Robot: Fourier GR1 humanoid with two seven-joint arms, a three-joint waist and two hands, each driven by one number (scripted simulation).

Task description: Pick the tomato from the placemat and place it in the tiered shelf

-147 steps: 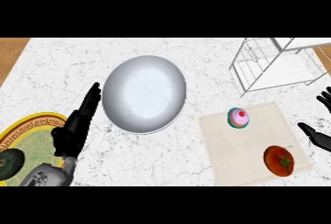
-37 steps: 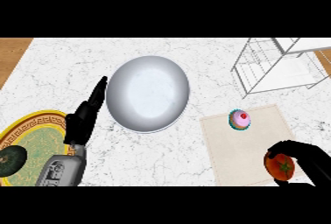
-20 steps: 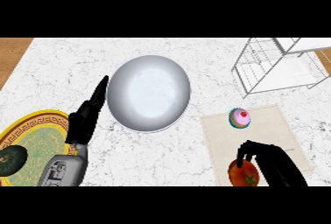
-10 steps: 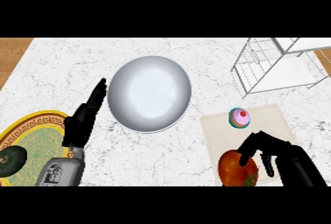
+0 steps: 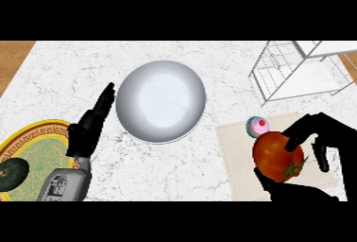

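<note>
Raised since the earlier frame: tomato (image 5: 277,156), now larger in view, over the placemat (image 5: 237,160), beside a pink cupcake (image 5: 257,125). Right hand (image 5: 322,142): fingers curled round the tomato. Left hand (image 5: 89,125): fingers straight, held together, beside the white plate (image 5: 161,100). Tiered shelf (image 5: 300,71) at upper right of worktop (image 5: 77,66), well apart from tomato.

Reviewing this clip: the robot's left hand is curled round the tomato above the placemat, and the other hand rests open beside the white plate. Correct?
Not quite: it is the right hand that curls round the tomato above the placemat. The left hand is the open one resting beside the white plate. The head view shows this.
</note>
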